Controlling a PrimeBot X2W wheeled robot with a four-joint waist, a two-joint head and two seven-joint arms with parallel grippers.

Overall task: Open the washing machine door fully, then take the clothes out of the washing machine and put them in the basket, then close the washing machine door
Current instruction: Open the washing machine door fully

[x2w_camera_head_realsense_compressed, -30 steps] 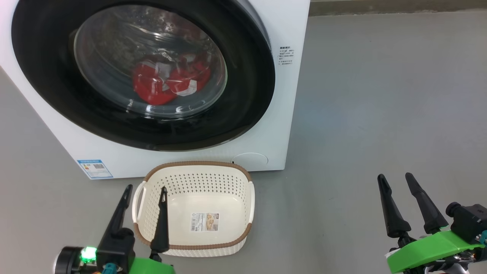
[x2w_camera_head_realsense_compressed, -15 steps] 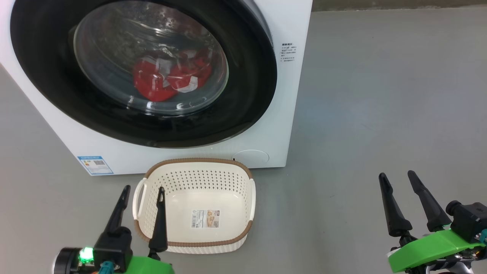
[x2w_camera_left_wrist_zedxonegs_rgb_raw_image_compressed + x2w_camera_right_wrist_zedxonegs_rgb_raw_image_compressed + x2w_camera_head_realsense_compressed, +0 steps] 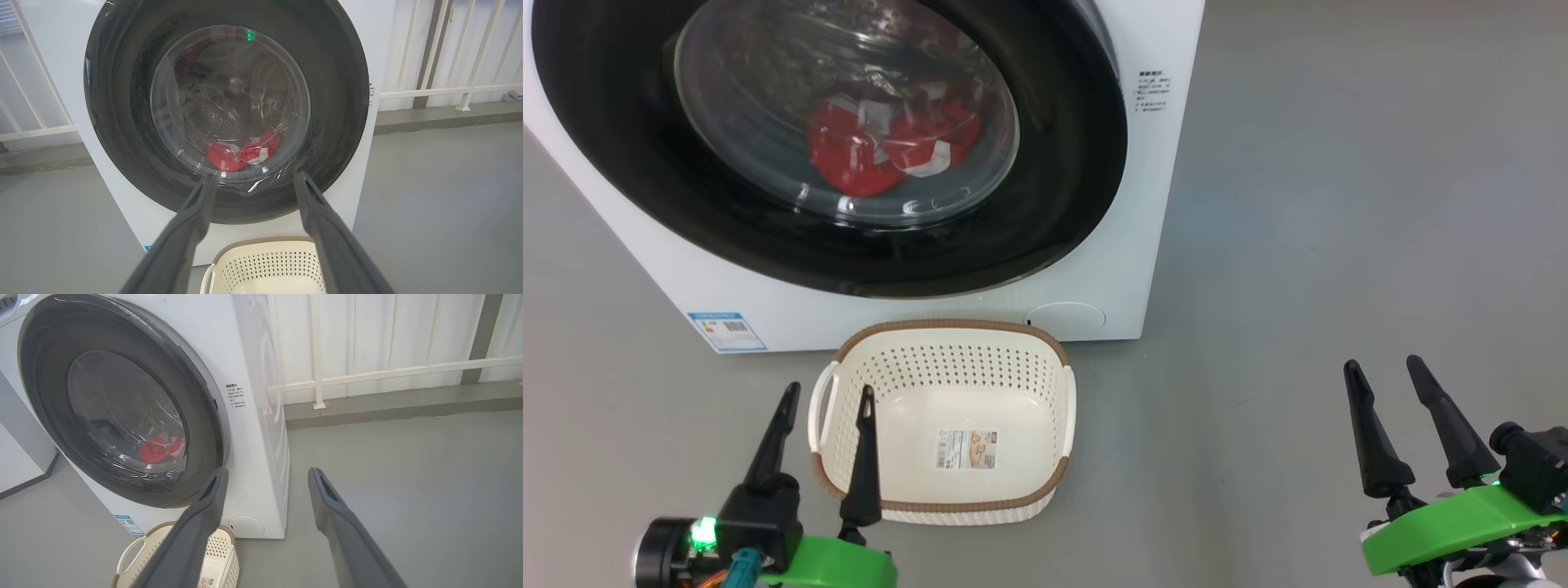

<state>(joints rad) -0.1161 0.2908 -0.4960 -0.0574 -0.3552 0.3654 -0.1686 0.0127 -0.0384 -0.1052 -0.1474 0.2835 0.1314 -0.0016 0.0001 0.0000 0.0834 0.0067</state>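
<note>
Fingers (image 3: pixel 863 457) on both grippers were spread wide and held nothing. The left gripper (image 3: pixel 827 389) hung by the left side of the basket (image 3: pixel 952 324). I could not see it touching. The right gripper (image 3: pixel 1380 361) hung over bare floor (image 3: pixel 1339 204), well off to the right.

The door (image 3: pixel 1054 163) looked shut, flat against the washer (image 3: pixel 1156 204). Through its glass (image 3: pixel 752 106) the clothes (image 3: pixel 882 147) lay low down inside in a red and white heap. The basket sat on the floor just in front of the washer, under the door. It had nothing in it but its sticker (image 3: pixel 968 451).

Nothing in the job had changed in the last second. The door was just as shut, the clothes had not moved, and the basket was no fuller. What did change was the head view. The washer, its blue label (image 3: pixel 727 331) and the basket all slid up the picture together, so the camera had moved, not the things. The grippers kept almost the same places and the same spread. So I think the job had not really begun, and opening the door was the first step left to do.
</note>
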